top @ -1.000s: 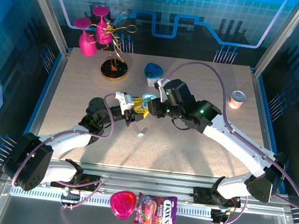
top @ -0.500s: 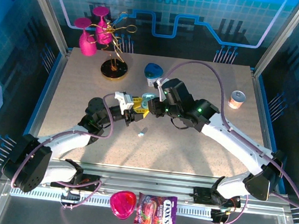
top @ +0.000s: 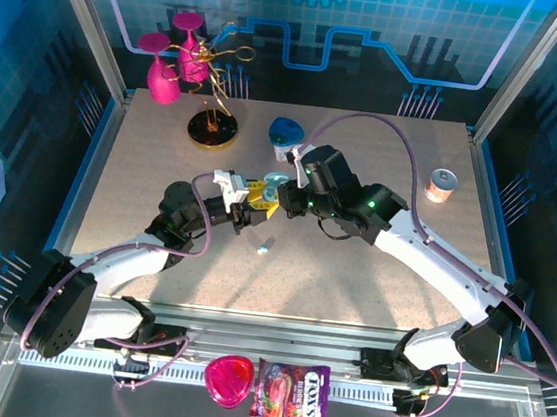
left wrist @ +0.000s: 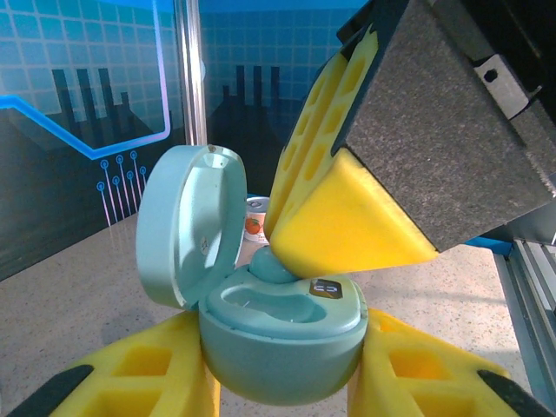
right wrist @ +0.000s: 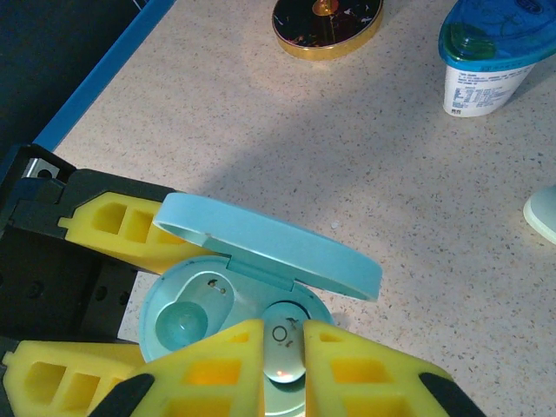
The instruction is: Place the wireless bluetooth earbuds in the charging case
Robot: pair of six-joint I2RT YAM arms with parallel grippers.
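One earbud [right wrist: 182,323] sits in one well of the open charging case [left wrist: 278,334], whose lid stands raised. We find the left gripper [left wrist: 280,369] clamped on the case body, one finger on each side. The right gripper [right wrist: 300,347] hangs over the case's other well, its fingers slightly apart. A second earbud [top: 263,251] lies on the table [top: 371,279], near the case.

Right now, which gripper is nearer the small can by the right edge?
Right. The right gripper lies left of the can; the left gripper is farther left, holding the case.
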